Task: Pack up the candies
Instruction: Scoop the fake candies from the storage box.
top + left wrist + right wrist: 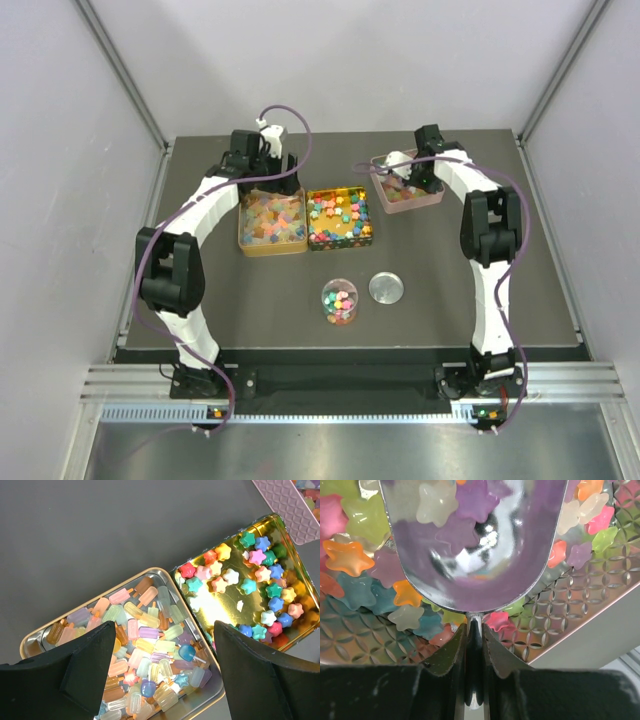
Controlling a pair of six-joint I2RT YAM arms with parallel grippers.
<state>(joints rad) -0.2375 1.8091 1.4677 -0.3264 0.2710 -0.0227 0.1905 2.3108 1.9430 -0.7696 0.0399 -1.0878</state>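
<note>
The candies lie in three trays. Pale popsicle-shaped candies fill a silver tin. Bright star candies lie in a gold tin. Translucent star candies lie in a pink tray. My left gripper is open and empty, hovering over the popsicle tin; it shows in the top view at the tin's far edge. My right gripper is shut on the handle of a metal scoop, which is down in the pink tray with a few star candies in its bowl.
A small clear cup holding mixed candies stands at the front middle, with a round silver lid beside it on the right. The pink tray's corner lies just beyond the gold tin.
</note>
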